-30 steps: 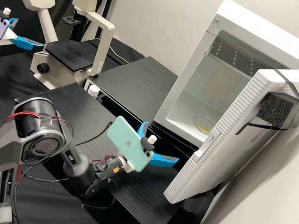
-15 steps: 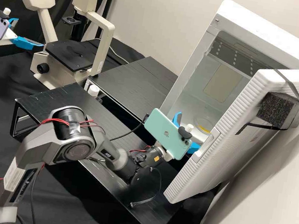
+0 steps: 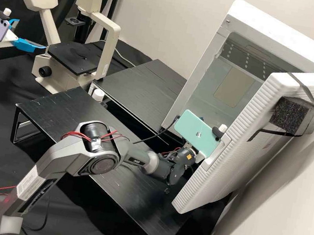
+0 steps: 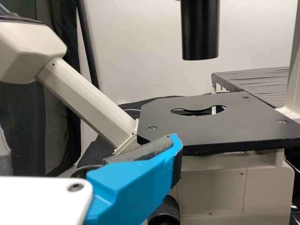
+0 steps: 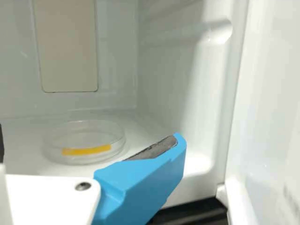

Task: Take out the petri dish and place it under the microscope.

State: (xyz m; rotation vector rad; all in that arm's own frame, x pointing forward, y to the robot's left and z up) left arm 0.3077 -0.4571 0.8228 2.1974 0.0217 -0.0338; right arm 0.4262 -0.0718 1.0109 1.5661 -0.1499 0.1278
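In the high view the left gripper [image 3: 32, 34] stands open beside the beige microscope [image 3: 109, 46], left of its black stage [image 3: 71, 58]. The left wrist view shows that gripper [image 4: 89, 140] near the stage [image 4: 229, 129], nothing held. My right gripper [image 3: 200, 157] is at the mouth of the white cabinet [image 3: 178, 111], its fingers hidden behind a green phone. In the right wrist view the right gripper [image 5: 89, 139] is open, facing a clear round petri dish [image 5: 86, 151] with a yellow strip, lying on the cabinet floor; the fingers do not hold it.
The cabinet's ribbed white door [image 3: 236, 146] hangs open, close to the right gripper. Black slatted platforms [image 3: 67, 109] stand below and left of the cabinet. A white-capped item [image 3: 98, 94] sits between platforms. The cabinet's inner side wall [image 5: 187, 79] is near the right finger.
The right arm has extended right and upward in the high view, from above the slatted platform to the cabinet opening beside the door. The left arm has stayed put.
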